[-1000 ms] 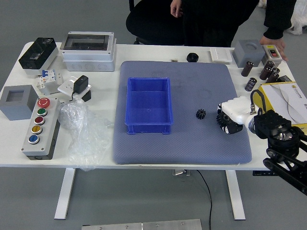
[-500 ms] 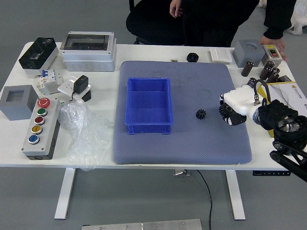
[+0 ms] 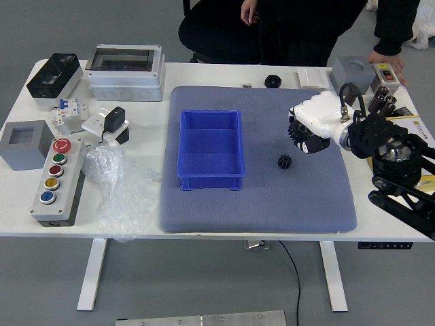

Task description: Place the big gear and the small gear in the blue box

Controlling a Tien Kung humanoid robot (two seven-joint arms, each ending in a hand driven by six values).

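My right hand (image 3: 307, 136) reaches in from the right and hangs over the right part of the grey-blue mat. Its fingers are closed on the big gear (image 3: 296, 132), a black toothed piece mostly hidden by the white hand; only its left edge shows. Just below and left of the hand, the small black gear (image 3: 285, 161) lies on the mat. The blue box (image 3: 212, 146) stands open-topped on the mat's left half, apart from the hand, and nothing shows inside. My left arm is out of view.
At the far side a person stands, one hand (image 3: 389, 62) by a small switch box at the back right, another hanging left. Cylinders and a grey block (image 3: 351, 75) stand back right. Left are a button panel (image 3: 60, 178), plastic bag (image 3: 115, 183) and enclosures.
My right hand has risen off the mat and moved left and toward the far side, carrying the big gear. The small gear and blue box have stayed put.
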